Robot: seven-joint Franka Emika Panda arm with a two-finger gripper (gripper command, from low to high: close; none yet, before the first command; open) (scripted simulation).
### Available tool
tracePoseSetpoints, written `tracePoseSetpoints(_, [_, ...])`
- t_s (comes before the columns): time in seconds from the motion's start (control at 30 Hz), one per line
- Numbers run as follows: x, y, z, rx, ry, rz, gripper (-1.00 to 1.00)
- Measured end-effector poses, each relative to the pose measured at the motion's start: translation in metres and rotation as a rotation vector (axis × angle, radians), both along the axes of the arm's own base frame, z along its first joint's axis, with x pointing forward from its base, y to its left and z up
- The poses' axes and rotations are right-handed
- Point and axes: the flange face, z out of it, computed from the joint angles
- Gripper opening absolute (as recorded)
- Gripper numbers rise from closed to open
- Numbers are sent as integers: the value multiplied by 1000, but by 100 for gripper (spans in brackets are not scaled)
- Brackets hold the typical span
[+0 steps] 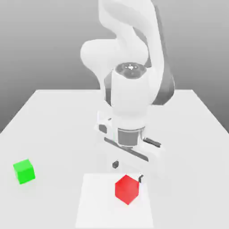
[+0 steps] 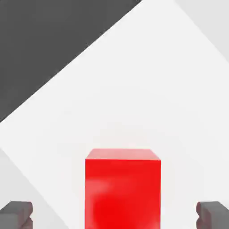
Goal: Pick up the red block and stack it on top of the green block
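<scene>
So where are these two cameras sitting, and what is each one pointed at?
Exterior view: off the arm, raised, facing the robot across the white table; shows the arm, the pincer above the red block, and the green block at this view's left.
Hand view: on the hand, looking down between the open pincer's fingertips at the red block; of the robot, just those two tips.
Shared: red block, table, pincer.
</scene>
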Motion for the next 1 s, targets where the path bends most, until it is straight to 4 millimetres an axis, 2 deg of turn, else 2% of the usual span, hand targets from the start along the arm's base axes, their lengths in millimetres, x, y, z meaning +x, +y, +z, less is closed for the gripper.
tracePoseSetpoints(0.13, [-2, 0, -34, 1, 4, -3, 0])
tracePoseSetpoints(0.17, [-3, 0, -40, 1, 5, -4, -100])
tracePoseSetpoints(0.4, [-3, 0, -39, 1, 3, -3, -100])
tracePoseSetpoints(0.67, [-2, -2, 20, 1, 3, -4, -100])
tracePoseSetpoints(0.83, [3, -77, 36, -4, -4, 22, -100])
tracePoseSetpoints(1.0, [-6, -154, 47, -10, -8, 80, -100])
